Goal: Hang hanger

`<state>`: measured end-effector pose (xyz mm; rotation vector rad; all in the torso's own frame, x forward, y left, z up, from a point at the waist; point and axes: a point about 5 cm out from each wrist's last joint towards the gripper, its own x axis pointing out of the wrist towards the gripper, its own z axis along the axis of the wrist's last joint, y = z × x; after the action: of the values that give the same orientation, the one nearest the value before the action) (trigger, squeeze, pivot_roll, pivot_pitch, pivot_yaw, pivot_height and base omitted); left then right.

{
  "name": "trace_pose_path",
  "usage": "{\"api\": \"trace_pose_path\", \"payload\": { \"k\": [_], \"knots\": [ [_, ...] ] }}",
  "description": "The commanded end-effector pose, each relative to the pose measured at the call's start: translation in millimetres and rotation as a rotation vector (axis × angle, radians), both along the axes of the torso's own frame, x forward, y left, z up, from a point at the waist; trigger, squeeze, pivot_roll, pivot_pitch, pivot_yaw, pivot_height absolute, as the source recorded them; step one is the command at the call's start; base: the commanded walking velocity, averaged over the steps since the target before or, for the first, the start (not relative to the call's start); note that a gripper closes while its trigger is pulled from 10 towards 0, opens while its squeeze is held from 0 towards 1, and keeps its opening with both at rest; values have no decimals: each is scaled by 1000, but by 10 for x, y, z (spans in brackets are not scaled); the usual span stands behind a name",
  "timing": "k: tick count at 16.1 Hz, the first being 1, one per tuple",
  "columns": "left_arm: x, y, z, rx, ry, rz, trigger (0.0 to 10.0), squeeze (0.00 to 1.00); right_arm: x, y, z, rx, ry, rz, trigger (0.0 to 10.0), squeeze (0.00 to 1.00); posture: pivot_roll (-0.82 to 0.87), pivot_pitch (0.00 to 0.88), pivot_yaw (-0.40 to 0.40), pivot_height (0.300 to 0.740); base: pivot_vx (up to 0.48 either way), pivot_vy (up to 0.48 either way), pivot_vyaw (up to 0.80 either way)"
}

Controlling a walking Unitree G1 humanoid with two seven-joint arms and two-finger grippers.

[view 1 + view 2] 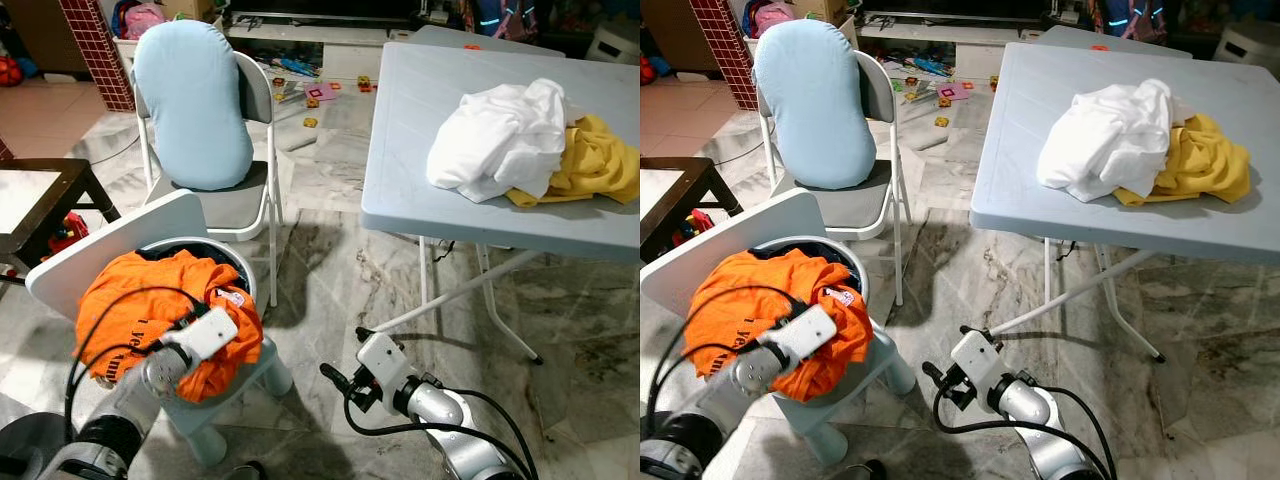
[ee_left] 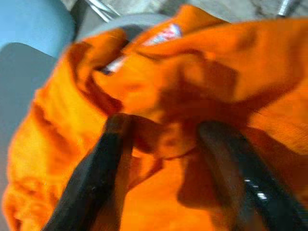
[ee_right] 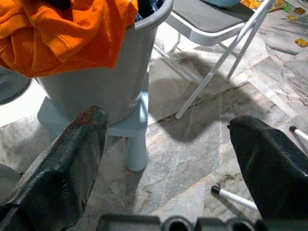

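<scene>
Left wrist view: gripper fingers (image 2: 108,159) spread around a fold of orange shirt (image 2: 202,86)

From left to right, the left gripper (image 1: 205,335) sits open on the orange shirt heaped over the grey basket (image 3: 96,82), its fingers straddling a fold without pinching it. The right gripper (image 1: 340,380) hangs open low above the floor, farther off, facing the basket. White and yellow clothes (image 1: 520,140) lie on the table (image 1: 410,130). I can make out no hanger

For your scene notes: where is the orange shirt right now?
The orange shirt lies heaped over the rim of the grey bucket on a small stool at the robot's left, with the left gripper open around a fold of it.
</scene>
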<state>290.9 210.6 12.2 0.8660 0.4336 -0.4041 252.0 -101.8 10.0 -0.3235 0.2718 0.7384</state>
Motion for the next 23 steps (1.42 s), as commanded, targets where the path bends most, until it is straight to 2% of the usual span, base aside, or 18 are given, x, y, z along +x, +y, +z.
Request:
{"api": "trace_pose_path", "payload": {
  "k": [1,6,8,11,13,16,17,18,19,20,21,22,23],
  "knots": [
    [-31,4,-49,16,19,-12,0,0,-29,-41,-9,5,7,-3,10000,0,-33,105,13,740,0,0,0],
    [-65,76,-81,33,-16,40,0,0,38,-201,69,-5,-11,-28,10000,0,-34,111,-3,740,0,0,0],
    [-40,190,-30,62,-79,105,0,0,46,-212,83,-10,-13,-22,10000,0,-32,110,-10,740,0,0,0],
    [42,471,172,141,-226,225,0,0,15,-148,75,-7,-8,-4,10000,0,-25,111,-17,740,0,0,0],
    [64,575,251,152,-260,258,0,0,-3,-132,69,-7,-5,8,10000,0,-20,113,-19,740,0,0,0],
    [88,587,295,142,-285,261,0,0,-23,-100,63,-7,-4,16,10000,0,-21,117,-18,740,0,0,0],
    [78,551,289,99,-307,274,0,0,-29,-98,63,-8,-5,16,10000,0,-23,119,-14,740,0,0,0],
    [38,524,253,30,-319,320,4706,0,-35,-101,64,-7,-5,10,10000,0,-25,123,-12,740,0,0,0],
    [16,519,232,2,-322,346,4706,0,-36,-104,65,-6,-5,6,10000,0,-25,123,-12,740,0,0,0],
    [-161,441,86,-155,-337,474,10000,0,-20,-140,96,2,-17,-11,10000,0,-19,130,-16,740,0,0,0],
    [-246,404,35,-223,-346,528,10000,0,-3,-159,124,10,-26,-20,10000,0,-17,132,-19,740,0,0,0],
    [-330,352,3,-267,-360,554,10000,435,22,-169,160,25,-35,-28,10000,0,2,135,-28,740,0,0,0],
    [-506,202,-36,-360,-377,567,10000,1000,72,-168,235,51,-55,-38,10000,0,14,136,-36,740,0,0,0]
  ]
}}
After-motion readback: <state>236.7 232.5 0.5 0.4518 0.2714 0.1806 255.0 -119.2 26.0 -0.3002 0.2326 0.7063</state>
